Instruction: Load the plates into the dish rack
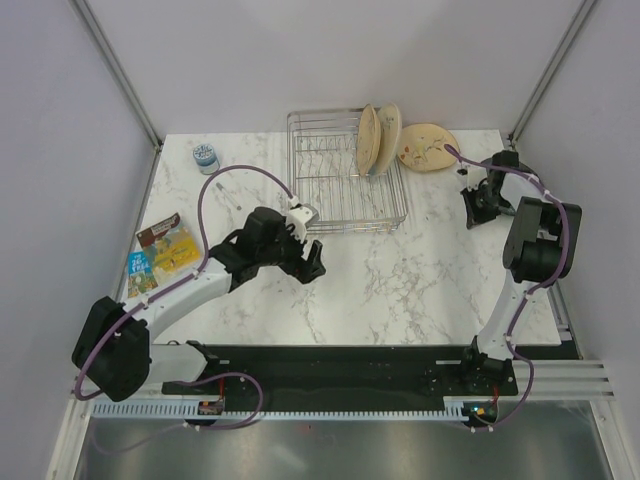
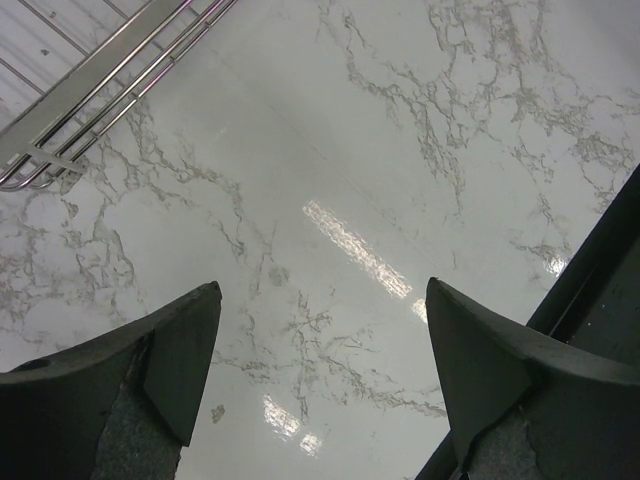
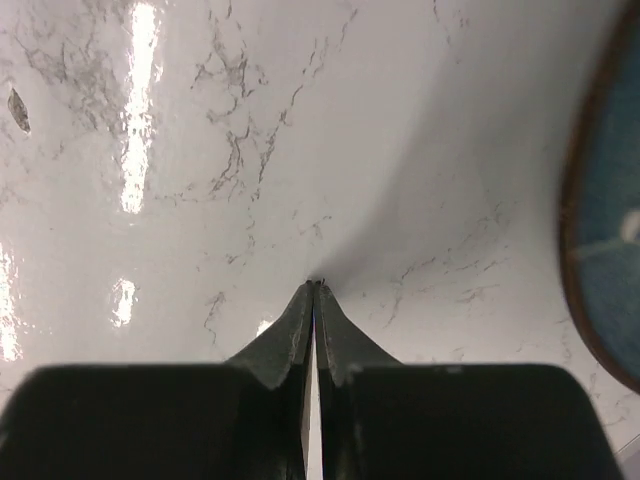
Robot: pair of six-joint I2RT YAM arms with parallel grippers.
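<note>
Mid-load: two plates [image 1: 377,140] racked, two more waiting.
Your left gripper [image 2: 320,330] hung wide open, empty, before the dish rack [image 1: 330,218]; your right gripper [image 3: 315,285] was pinched shut on nothing. Next, it needed opening at the flat plate [image 1: 428,147] beside the rack.

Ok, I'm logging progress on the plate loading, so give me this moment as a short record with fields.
in rack: two plates standing at the right end of the dish rack
loose: one sprig plate and one dark blue plate lying on the table, right of the rack
left hand: open, empty, over the table
right hand: shut, empty
</note>
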